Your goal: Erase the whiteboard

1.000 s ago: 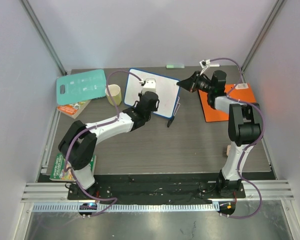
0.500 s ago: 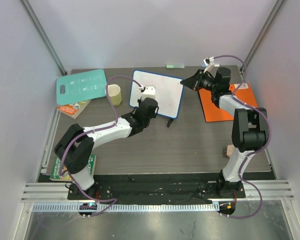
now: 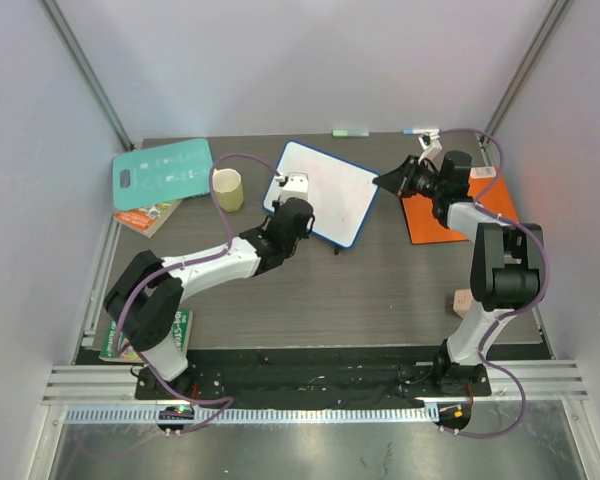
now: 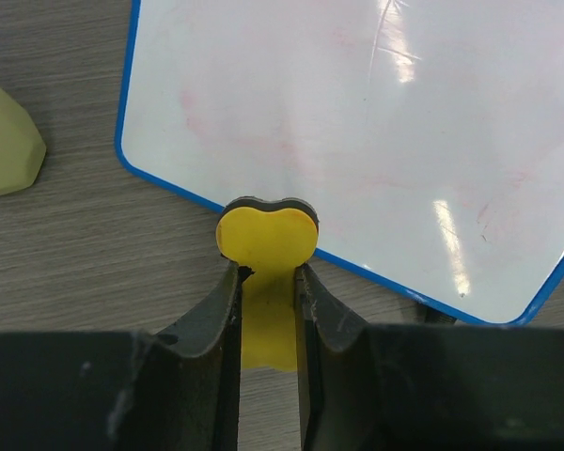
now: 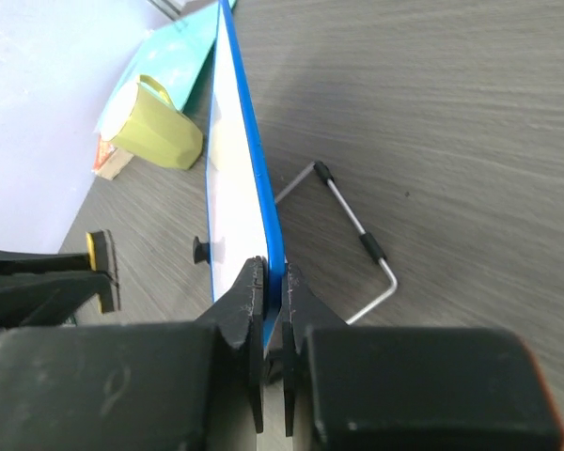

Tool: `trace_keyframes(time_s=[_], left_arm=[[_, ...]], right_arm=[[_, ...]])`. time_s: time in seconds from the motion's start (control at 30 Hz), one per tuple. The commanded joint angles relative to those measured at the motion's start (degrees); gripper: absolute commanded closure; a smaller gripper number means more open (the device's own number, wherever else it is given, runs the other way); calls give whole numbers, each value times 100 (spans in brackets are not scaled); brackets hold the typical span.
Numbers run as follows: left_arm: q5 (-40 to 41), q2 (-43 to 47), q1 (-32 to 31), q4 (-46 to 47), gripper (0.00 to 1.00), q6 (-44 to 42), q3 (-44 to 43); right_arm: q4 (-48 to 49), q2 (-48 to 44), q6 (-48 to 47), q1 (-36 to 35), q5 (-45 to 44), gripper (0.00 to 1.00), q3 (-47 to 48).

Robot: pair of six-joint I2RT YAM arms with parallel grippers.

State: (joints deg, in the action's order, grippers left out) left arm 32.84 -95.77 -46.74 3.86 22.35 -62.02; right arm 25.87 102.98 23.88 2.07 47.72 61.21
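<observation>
Room: plain white walls [image 3: 310, 60] close in a dark wood-grain table [image 3: 380, 290] on three sides.
Whiteboard: the whiteboard [image 3: 330, 190] stands at the back middle of the table, toward 12 o'clock from the arm bases, tipped up on its wire stand [image 5: 357, 235]. Faint red smears show on its face.
Change: over the last second the board has swung clockwise and slid toward 3 o'clock, carried by the right arm.
Right gripper: the right gripper [image 5: 273, 272] is clamped on the board's blue rim at its 3 o'clock corner.
Left gripper: the left gripper [image 4: 266, 272] is clenched on a yellow eraser [image 4: 266, 235], whose pad now sits at the board's near rim, at 6 o'clock.
Meaning: the eraser seems to be at the end of a stroke, and the red traces suggest more wiping is needed.
Around: a mug [image 3: 227, 187] is at 9 o'clock of the board, a teal cutting board [image 3: 163, 172] lies beyond it, and an orange folder [image 3: 425, 222] is at 3 o'clock.
</observation>
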Motion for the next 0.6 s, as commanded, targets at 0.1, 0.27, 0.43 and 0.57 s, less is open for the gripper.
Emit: trace_keyframes(time_s=[0.1, 0.27, 0.43, 0.57], left_arm=[[100, 550, -37, -131, 100, 94, 128], [82, 629, -46, -227, 100, 112, 173], [21, 621, -89, -315, 100, 129, 181], [30, 656, -116, -351, 100, 129, 243]], right_arm=[[-749, -665, -1209, 92, -448, 99, 49], [-548, -709, -1105, 163, -510, 99, -13], [-241, -665, -1061, 171, -721, 98, -48], [-83, -656, -1044, 198, -914, 99, -91]])
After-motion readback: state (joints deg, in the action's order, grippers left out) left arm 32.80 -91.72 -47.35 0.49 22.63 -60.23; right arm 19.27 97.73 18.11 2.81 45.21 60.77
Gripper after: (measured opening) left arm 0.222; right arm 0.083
